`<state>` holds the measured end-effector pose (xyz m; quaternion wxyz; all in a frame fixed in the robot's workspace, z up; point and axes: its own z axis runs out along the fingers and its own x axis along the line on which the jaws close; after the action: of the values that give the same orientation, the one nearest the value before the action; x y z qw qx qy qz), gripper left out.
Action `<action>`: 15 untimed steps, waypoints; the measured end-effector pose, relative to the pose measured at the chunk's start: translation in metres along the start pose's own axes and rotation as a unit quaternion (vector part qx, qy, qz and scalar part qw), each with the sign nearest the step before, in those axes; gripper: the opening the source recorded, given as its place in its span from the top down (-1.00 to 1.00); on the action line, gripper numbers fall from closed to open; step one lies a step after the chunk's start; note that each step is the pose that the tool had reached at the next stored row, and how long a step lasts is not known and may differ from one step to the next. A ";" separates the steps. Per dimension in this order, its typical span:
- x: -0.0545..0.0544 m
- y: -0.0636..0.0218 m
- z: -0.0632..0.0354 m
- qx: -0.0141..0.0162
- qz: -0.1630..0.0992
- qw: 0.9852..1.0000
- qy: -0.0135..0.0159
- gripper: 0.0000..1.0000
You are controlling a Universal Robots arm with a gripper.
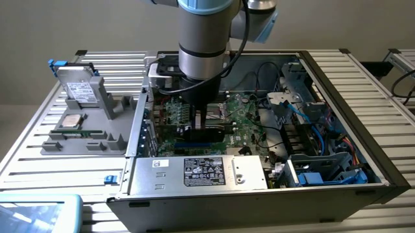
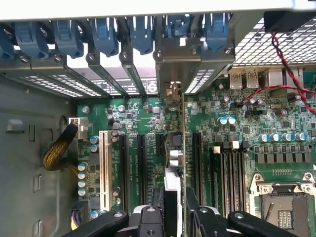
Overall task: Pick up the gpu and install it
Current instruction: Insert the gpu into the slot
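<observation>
The jaws pinch the gpu (image 1: 214,133) by its upper edge, upright over the motherboard (image 1: 243,116) slots inside the case (image 1: 343,77); light, stiff, probably fragile, best gripped by its edges

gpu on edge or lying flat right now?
On edge: the gpu stands perpendicular to the motherboard, clamped in the gripper. Fully seated in a slot: cannot tell.

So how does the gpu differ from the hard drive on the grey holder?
The gpu looks black; the hard drive is silver with a white label. The gpu is gripped by the gripper inside the computer case; the hard drive sits propped in the grey holder outside it. Both are flat rectangular parts.
</observation>
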<state>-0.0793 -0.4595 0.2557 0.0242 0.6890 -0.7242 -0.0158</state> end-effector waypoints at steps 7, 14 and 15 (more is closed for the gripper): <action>-0.001 0.0019 0.0016 0.000 0.000 1.000 -0.002 0.44; -0.001 0.0022 0.0037 -0.001 0.000 1.000 -0.006 0.44; -0.001 0.0023 0.0040 -0.001 0.000 1.000 -0.006 0.44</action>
<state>-0.0818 -0.4586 0.2519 0.0204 0.6891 -0.7240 -0.0209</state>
